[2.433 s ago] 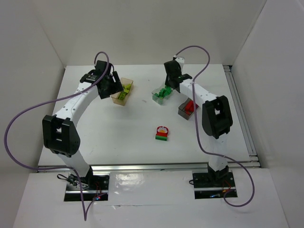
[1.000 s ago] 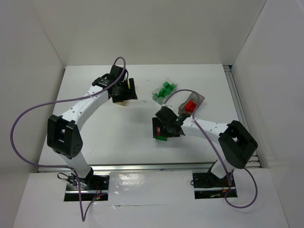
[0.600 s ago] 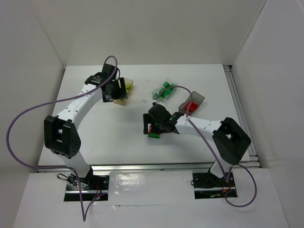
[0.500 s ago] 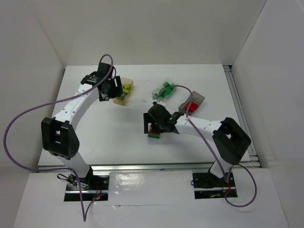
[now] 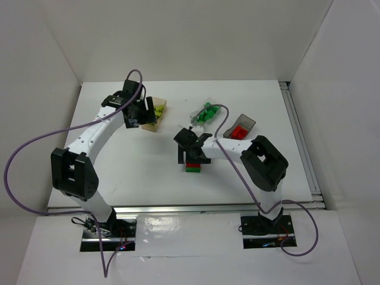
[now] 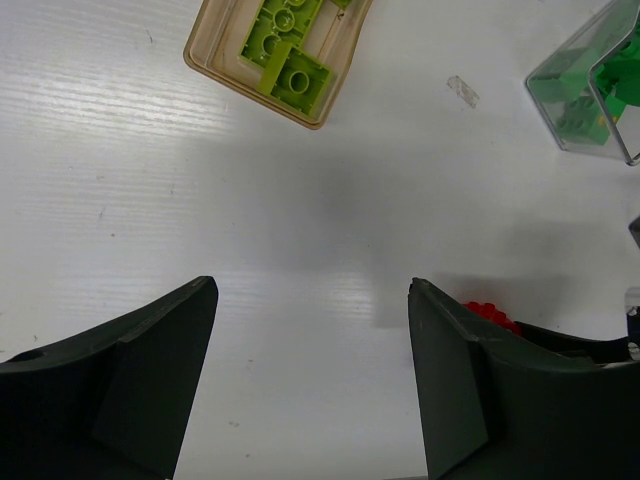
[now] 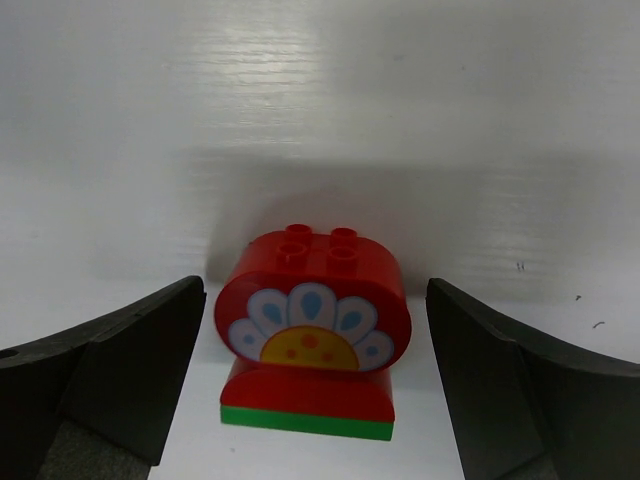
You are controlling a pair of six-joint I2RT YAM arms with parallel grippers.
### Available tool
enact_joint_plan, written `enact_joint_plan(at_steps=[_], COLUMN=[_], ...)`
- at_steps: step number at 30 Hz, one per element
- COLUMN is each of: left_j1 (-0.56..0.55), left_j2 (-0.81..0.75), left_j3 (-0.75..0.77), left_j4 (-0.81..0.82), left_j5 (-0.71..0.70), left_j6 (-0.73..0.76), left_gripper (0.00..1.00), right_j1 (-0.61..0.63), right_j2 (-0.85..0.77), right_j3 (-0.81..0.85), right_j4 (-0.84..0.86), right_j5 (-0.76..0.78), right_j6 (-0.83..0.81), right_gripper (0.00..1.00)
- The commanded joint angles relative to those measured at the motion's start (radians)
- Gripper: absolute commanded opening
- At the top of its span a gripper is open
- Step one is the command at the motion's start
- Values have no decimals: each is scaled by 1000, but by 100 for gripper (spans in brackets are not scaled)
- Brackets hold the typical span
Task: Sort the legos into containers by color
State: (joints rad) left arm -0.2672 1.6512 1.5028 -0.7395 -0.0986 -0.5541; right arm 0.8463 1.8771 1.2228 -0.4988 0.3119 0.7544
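Near the middle of the white table (image 5: 136, 172) stands what looks like the last unsorted piece: a red rounded plastic brick printed with a flower (image 7: 310, 330), stacked on a flat green plate (image 7: 305, 423). The right gripper (image 5: 190, 149) hovers over it with its fingers spread wide on either side, touching nothing. Toward the far edge, the amber-tinted see-through tub (image 6: 207, 58) holds lime yellow-green bricks (image 6: 285, 50), the clear tub (image 5: 195, 117) holds dark green bricks (image 5: 208, 110), and the smoky grey tub (image 5: 246, 122) holds red bricks (image 5: 237, 131). The left gripper (image 6: 312, 290) hangs near the amber tub, fingers wide apart and empty. Sorting seems nearly done; I judge the stacked pair must be split, red to grey, green to clear. From above, the left arm covers part of the amber tub, the left wrist view cuts off the clear tub, and brick counts cannot be made out.
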Motion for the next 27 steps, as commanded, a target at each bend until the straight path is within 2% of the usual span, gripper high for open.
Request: enact_joint_plan(at_steps=[1, 3, 4, 8, 10, 11, 14, 16, 18, 19, 21, 22, 23, 24, 25, 26, 27], left_j1=[-3, -3, -3, -3, -3, -3, -3, -3, -3, -3, 6, 6, 6, 6, 6, -3, -22], left_j2=[-13, -13, -4, -4, -4, -4, -4, -14, -56, -71, -108, -146, -169, -195, -220, -263, -278], left_j3=[-1, -1, -1, -10, -10, -10, -22, -71, -133, -223, -341, -468, -536, -608, -678, -794, -832], left_j4=[11, 11, 11, 11, 20, 20, 20, 67, 132, 175, 377, 458, 544, 742, 849, 949, 1088], left_j5=[8, 8, 8, 8, 17, 17, 54, 150, 342, 414, 567, 683, 720, 762, 772, 772, 772], left_j6=[0, 0, 0, 0, 0, 9, 10, 28, 28, 16, -19, -77, -120, -169, -275, -323, -363], left_gripper=[85, 85, 85, 85, 85, 85, 85, 85, 85, 87, 93, 96, 97, 98, 98, 98, 98], right_j1=[17, 26, 27, 27, 27, 27, 27, 27, 17, 8, -35, -52, -68, -94, -105, -105, -115], right_j2=[37, 37, 37, 19, 10, 10, -25, -48, -90, -104, -143, -156, -167, -176, -186, -187, -187], right_j3=[66, 66, 55, 55, 44, 44, 55, 89, 107, 107, 116, 116, 116, 116, 116, 127, 127], right_j4=[-83, -81, -72, -60, -50, -50, -59, -72, -83, -83, -83, -63, -54, -44, -35, -35, -35], right_j5=[64, 78, 78, 89, 98, 107, 128, 151, 151, 151, 101, 46, 17, -8, -26, -54, -54], right_j6=[60, 60, 60, 60, 60, 51, 42, 5, -33, -43, -61, -70, -70, -70, -70, -70, -70], right_gripper=[97, 92, 85, 69, 67, 60, 50, 46, 44, 44, 43, 43, 43, 43, 43, 43, 43])
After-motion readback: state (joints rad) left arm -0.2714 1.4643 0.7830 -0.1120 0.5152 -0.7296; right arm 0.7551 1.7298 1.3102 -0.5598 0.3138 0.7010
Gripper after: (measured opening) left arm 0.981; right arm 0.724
